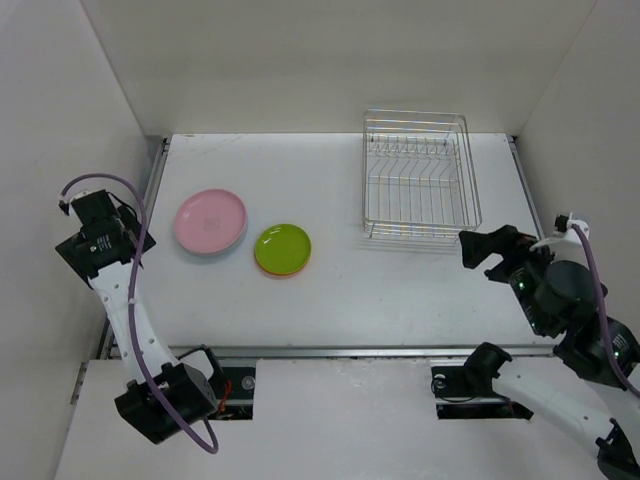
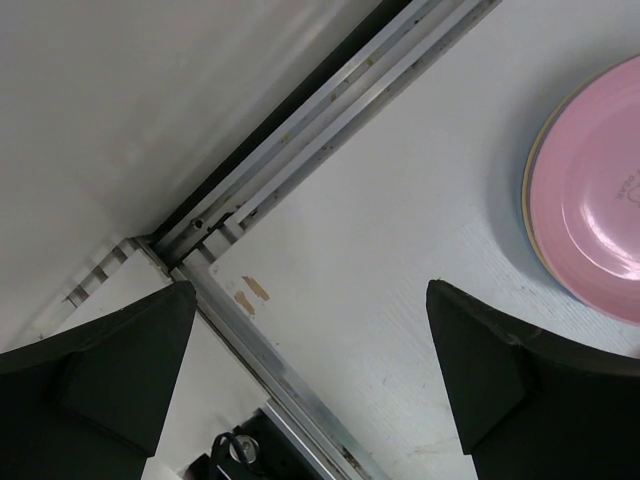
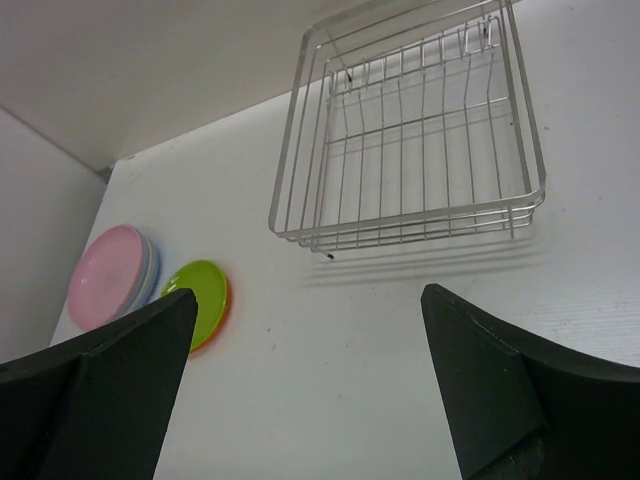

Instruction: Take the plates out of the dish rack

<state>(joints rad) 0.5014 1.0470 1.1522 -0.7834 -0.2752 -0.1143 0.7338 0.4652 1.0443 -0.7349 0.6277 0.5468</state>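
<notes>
The dish rack point(image 1: 418, 230) sits on the white table point(image 1: 400, 295) toward the far right, square to the edges, its silver wire floor and slotted dividers plainly visible from the right wrist camera point(image 3: 410, 150). The plates lie on the table in 2 stacks to the left of the rack, well apart from it. The pink plate point(image 1: 210, 219) tops the left stack, and from the left wrist view a tan rim and a blue rim show beneath it point(image 2: 590, 200); exactly how many plates make up that stack cannot be told. Just to its right and slightly nearer, close beside it, the lime green plate point(image 1: 283, 247) rests on an orange plate point(image 1: 287, 271), of which only a thin edge shows. The left gripper point(image 1: 100, 228) is held at the far left, over the left edge of the table beside the pink stack; in its own camera its fingers point(image 2: 130, 370) stand wide apart with nothing between them, above the metal rail point(image 2: 330, 130) that runs along the table's border. The right gripper point(image 1: 485, 255) hovers near the right side, just nearer than the rack's near right corner and not touching it; its fingers point(image 3: 500, 380) are likewise spread wide and hold nothing, pointing across the table toward the rack and the 2 stacks
</notes>
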